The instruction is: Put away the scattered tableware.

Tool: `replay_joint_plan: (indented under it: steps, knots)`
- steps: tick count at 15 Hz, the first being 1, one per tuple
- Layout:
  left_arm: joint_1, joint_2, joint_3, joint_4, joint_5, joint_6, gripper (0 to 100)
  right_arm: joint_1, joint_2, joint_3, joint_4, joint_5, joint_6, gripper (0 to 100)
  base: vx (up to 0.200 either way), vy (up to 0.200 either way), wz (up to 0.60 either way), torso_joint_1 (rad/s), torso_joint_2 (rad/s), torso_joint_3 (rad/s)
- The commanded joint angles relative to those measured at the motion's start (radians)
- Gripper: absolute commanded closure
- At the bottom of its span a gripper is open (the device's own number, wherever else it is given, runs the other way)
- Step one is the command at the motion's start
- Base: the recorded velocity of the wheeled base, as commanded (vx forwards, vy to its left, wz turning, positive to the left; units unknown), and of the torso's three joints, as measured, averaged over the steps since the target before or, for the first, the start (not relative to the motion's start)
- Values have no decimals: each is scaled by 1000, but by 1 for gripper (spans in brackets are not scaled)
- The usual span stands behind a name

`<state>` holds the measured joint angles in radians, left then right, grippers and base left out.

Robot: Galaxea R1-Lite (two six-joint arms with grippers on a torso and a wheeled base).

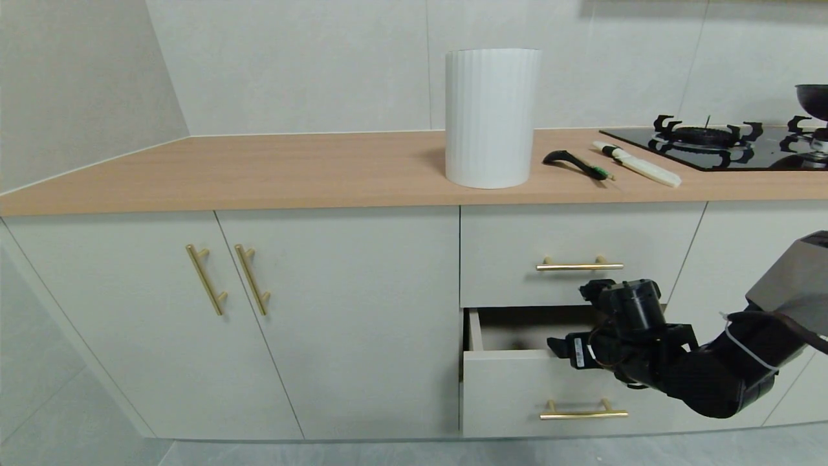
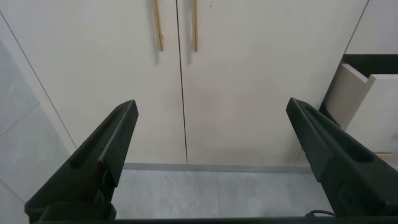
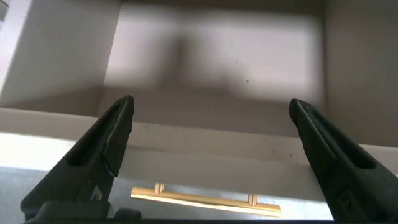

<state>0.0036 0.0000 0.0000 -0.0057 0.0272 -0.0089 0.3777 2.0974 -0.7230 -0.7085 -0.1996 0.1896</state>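
head view: a light wooden worktop [image 1: 291, 171] runs over pale cabinets. on it stands a tall white ribbed cylindrical container [image 1: 491, 116]. near it, on the hob side, lies a black spoon with a green-tipped handle [image 1: 576, 164]. near that lies a white knife with a black and green end [image 1: 637, 164], and the 2 utensils do not touch. a black glass gas hob [image 1: 711, 145] sits just past the knife. under the worktop, the lower white drawer with a brass bar handle [image 1: 517, 382] is pulled out. the right claw [image 1: 564, 349] sits at the drawer's open top, just above the front panel. it is well below the spoon and knife on the worktop and apart from them. how wide it is open cannot be told from here.

left wrist view: the left claw [image 2: 211, 109] is spread wide and grips nothing. it faces 2 pale cabinet doors [image 2: 180, 93] with brass handles, and the grey floor [image 2: 211, 190] shows below them. the pulled-out drawer shows at the edge, off to this claw's side.

right wrist view: the right claw's 2 dark fingers [image 3: 106, 149] stand wide apart with nothing held between them. the drawer's pale inside and the top edge of its front panel show between them, with the brass handle on the panel's outer face.
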Motion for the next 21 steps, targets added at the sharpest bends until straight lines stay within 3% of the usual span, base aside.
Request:
replay_joint_plan:
  steps: [1,17,21]
  knots:
    - [1,0,0,0,0,0,0,1,-8,8,1,0,-4,0,0,0,0,0,0,0]
    - [1,0,0,0,0,0,0,10,-177,8,379,23,-88,0,0,0,0,0,0,0]
    - [1,0,0,0,0,0,0,26,-260,11,558,52,-147,0,0,0,0,0,0,0]
